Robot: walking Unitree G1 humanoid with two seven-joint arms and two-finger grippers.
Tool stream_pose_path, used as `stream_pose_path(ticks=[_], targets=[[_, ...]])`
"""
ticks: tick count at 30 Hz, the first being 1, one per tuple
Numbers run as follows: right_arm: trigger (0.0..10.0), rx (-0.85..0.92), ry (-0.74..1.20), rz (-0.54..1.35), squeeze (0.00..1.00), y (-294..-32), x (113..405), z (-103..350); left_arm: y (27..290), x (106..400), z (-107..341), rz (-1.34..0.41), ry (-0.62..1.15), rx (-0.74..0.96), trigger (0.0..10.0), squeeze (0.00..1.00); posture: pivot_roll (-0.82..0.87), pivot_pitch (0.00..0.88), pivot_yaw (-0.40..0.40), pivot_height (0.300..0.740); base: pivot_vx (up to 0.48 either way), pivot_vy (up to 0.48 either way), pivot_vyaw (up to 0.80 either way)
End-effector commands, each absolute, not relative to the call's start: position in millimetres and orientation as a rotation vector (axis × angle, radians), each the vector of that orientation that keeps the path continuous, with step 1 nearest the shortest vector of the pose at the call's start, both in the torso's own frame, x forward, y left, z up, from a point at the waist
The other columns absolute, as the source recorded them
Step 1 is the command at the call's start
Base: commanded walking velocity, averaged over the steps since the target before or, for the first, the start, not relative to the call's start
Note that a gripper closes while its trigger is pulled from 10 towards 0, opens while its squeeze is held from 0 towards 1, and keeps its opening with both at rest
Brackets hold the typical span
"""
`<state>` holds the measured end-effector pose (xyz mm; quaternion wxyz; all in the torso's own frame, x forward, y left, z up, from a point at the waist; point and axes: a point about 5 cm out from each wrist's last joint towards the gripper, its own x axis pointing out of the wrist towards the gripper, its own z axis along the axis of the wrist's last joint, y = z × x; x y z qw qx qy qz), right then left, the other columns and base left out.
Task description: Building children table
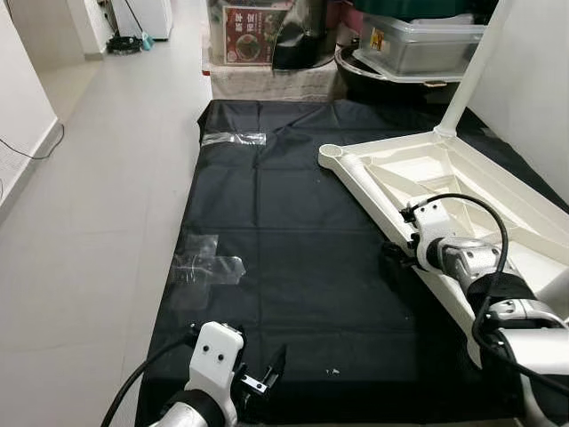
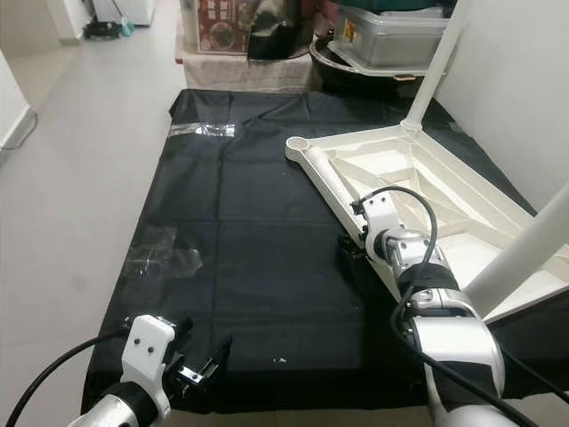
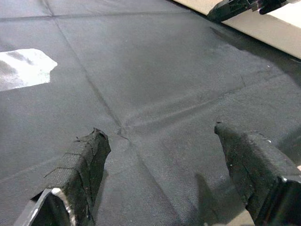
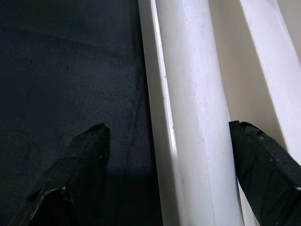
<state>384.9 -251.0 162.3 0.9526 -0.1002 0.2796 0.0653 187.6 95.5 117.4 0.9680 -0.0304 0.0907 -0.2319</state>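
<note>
Right gripper (image 4: 169,155) was down at the long white edge rail (image 4: 188,94) of the upside-down white children's table (image 1: 462,191). Its two black fingers (image 4: 77,169) were spread wide apart, one on the black cloth side of the rail and the other on the inner side, so the rail ran between them. I could not tell if the fingers touched the rail. From the head, the right arm reached forward to the table's near long side, with a black cable looping over its wrist.

The table lay flat on a raised worktop covered with black cloth, toward the robot's right. One white leg (image 1: 471,71) stood up from its far right corner. In the right eye view a second leg (image 2: 524,258) rose close by on the right. The far left corner had a round socket (image 1: 331,152).

Left gripper (image 1: 258,378) hung low over the near edge of the worktop, well apart from the table. Its fingers (image 3: 87,160) were open too, with only black cloth between them.

Two bits of clear tape (image 1: 209,265) shone on the cloth, one near its left edge and one further back. Past the worktop stood a red box (image 1: 253,36) and a grey plastic tub (image 1: 427,44)
</note>
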Motion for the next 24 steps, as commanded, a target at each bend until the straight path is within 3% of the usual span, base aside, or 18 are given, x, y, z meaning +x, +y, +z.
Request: stream_pose_path(ticks=[1, 15, 24], targets=[[10.0, -0.198, 0.587, 0.156, 0.00, -250, 384, 159, 95, 184, 117, -0.472, 0.197, -0.063, 10.0, 0.00, 0.11, 0.132, -0.101, 0.740, 0.000, 0.000, 0.00], [10.0, -0.182, 0.396, 0.150, 0.00, -245, 399, 194, 94, 183, 116, -0.474, 0.207, -0.064, 10.0, 0.00, 0.11, 0.108, -0.106, 0.740, 0.000, 0.000, 0.00], [10.0, -0.205, 0.525, 0.301, 0.00, -230, 392, 169, 94, 183, 115, -0.475, 0.210, -0.067, 10.0, 0.00, 0.11, 0.104, -0.108, 0.740, 0.000, 0.000, 0.00]])
